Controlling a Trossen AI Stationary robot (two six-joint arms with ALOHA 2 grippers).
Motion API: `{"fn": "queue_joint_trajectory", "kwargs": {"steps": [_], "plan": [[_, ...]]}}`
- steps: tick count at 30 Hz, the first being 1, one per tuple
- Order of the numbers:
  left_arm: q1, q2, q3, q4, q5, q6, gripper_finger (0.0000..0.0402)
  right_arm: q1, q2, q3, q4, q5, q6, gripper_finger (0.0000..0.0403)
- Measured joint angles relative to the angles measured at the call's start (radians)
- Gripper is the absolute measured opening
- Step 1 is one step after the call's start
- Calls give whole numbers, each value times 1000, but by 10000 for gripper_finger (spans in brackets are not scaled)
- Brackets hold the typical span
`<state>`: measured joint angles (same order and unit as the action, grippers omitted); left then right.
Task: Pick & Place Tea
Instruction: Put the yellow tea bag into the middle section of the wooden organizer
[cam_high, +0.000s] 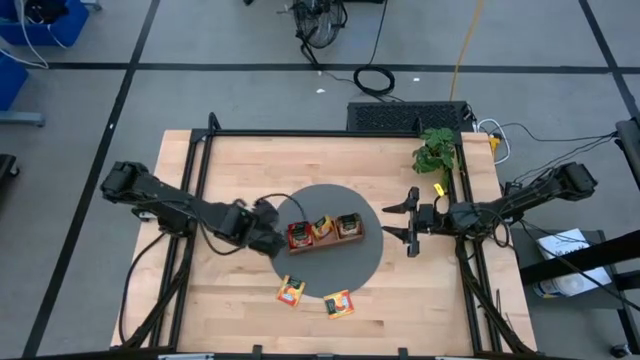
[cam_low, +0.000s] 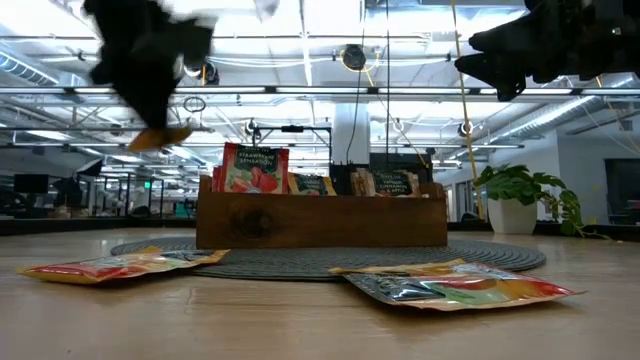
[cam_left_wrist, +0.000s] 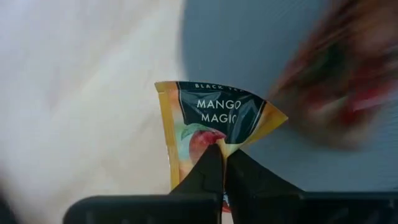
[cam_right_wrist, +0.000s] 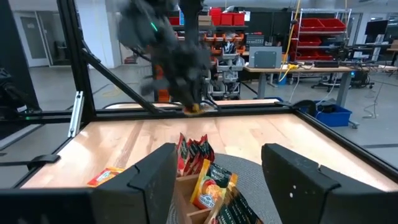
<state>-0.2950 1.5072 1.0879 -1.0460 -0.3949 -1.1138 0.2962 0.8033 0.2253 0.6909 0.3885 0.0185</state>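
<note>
The brown three-compartment wooden tray (cam_high: 323, 240) sits on a round grey mat (cam_high: 362, 262) mid-tabletop, its long axis running left to right, with upright red, orange-yellow and dark-printed tea packets (cam_high: 324, 228) standing in the compartments. Two more flat orange-yellow packets (cam_high: 291, 292) lie on the wood toward the tabletop's front edge. The left gripper (cam_left_wrist: 222, 163), jaws clenched, pinches a yellow mango packet (cam_left_wrist: 214, 123) by its corner, above the mat's left rim. The right gripper (cam_high: 412, 223) hovers just right of the tray, jaws released.

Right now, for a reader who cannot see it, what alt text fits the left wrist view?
The left end effector is shut on a yellow Mango Magic tea packet, pinching its lower edge. Behind it lie pale wooden table and grey round mat, with a blurred red shape at one side.
</note>
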Motion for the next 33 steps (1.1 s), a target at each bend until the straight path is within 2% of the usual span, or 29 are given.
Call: {"fn": "queue_joint_trajectory", "kwargs": {"steps": [5,9,13,16,20,22,27,33], "plan": [[-59,108,242,7,-185,331,5,-2,78,0,95,1,0,215],[-90,280,425,10,-286,729,5,-17,181,0,228,-2,33,215],[-110,466,555,8,-490,1080,5,-59,309,41,268,-61,121,214],[-101,565,628,7,-658,1250,6,-94,423,94,262,-130,170,213],[-82,635,695,7,-830,1382,11,-130,550,143,278,-132,186,212],[-75,642,712,14,-843,1425,5,-149,593,157,297,-149,210,212],[-74,644,720,119,-840,1530,9,-186,672,180,445,-307,232,212],[-97,644,720,238,-807,1638,6,-213,709,198,481,-421,230,212]]}}
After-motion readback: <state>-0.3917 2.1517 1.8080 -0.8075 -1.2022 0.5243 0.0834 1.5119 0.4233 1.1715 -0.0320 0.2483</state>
